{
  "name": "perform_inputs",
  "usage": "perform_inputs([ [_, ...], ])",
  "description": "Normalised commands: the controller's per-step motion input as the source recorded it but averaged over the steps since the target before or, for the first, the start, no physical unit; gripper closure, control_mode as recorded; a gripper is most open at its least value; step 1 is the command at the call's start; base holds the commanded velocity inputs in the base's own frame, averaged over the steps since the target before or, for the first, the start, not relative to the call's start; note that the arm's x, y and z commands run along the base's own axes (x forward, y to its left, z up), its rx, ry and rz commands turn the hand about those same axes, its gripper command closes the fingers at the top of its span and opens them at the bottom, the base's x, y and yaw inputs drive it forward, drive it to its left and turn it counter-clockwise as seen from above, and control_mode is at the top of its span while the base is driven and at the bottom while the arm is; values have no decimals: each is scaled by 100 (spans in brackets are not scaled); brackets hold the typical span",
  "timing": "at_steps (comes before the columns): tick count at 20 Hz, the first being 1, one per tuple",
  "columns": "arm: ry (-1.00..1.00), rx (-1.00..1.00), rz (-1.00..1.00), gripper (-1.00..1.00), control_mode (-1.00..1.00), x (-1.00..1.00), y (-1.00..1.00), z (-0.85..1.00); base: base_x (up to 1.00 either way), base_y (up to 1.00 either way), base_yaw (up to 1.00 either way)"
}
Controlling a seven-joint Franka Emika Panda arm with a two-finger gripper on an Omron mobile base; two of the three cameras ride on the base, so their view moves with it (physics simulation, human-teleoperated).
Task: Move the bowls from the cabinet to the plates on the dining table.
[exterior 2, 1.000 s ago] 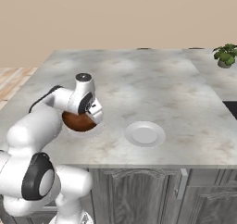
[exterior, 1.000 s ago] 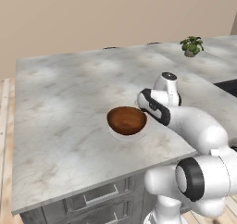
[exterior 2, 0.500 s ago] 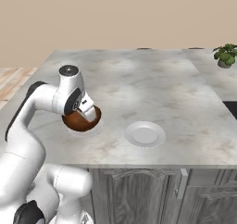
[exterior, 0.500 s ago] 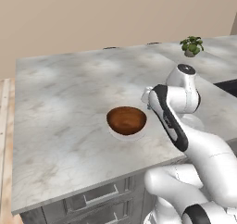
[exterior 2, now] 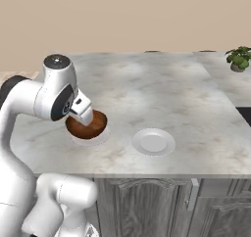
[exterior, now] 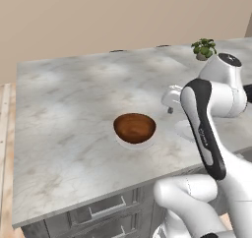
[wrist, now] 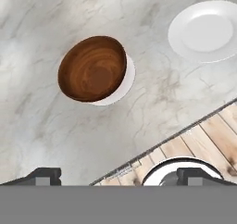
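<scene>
A reddish-brown wooden bowl (exterior: 134, 128) (exterior 2: 89, 127) (wrist: 92, 69) stands upright on a white plate (wrist: 128, 81) near the front edge of the marble dining table (exterior: 59, 99). A second plate (exterior 2: 153, 141) (wrist: 206, 31) lies bare to its right. My gripper (wrist: 120, 174) hangs above the table's front edge, apart from the bowl, open with nothing between its fingertips (wrist: 44, 174). In the right base view my hand (exterior 2: 81, 108) covers part of the bowl. The cabinet is under the tabletop.
A small potted plant (exterior: 204, 48) (exterior 2: 238, 59) stands at the far right of the counter. The table's front edge and wooden floor (wrist: 203, 135) lie below my hand. Drawers (exterior: 106, 207) are set in the base under the table.
My hand has lifted up and drawn back from the bowl, and the arm has folded higher. The bowl stays on its plate. The jaws have stayed wide.
</scene>
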Motion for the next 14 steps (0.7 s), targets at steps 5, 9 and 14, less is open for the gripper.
perform_inputs([
  [5, 3, -8, 7, -100, -100, -90, 0, 41, 0, 0, 0],
  [9, 0, -13, 2, -100, -100, -79, 0, 23, 0, 0, 0],
  [14, 0, -10, 3, -100, -100, -23, 0, 0, 0, 0, 0],
])
